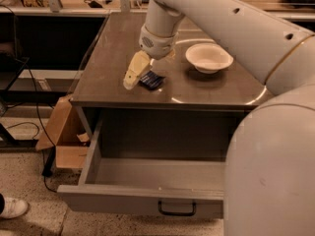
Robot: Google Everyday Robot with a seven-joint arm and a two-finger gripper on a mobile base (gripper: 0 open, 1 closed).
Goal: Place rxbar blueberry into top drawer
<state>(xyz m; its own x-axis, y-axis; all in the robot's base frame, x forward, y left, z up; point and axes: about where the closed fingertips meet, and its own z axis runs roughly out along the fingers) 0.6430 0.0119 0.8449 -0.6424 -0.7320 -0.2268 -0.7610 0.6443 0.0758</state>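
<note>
The rxbar blueberry [151,80], a small dark blue bar, lies on the brown cabinet top [113,48] near its front edge. My gripper [135,73] reaches down from the white arm and sits on the bar's left end, touching or covering it. The top drawer [147,200] is pulled open below, grey and empty, with a dark pull handle [176,211] at the centre of its front panel.
A white bowl [209,58] stands on the cabinet top to the right of the bar. My white arm fills the right side of the view. A cardboard box [61,136] sits on the floor left of the drawer. Shelves and cables lie behind.
</note>
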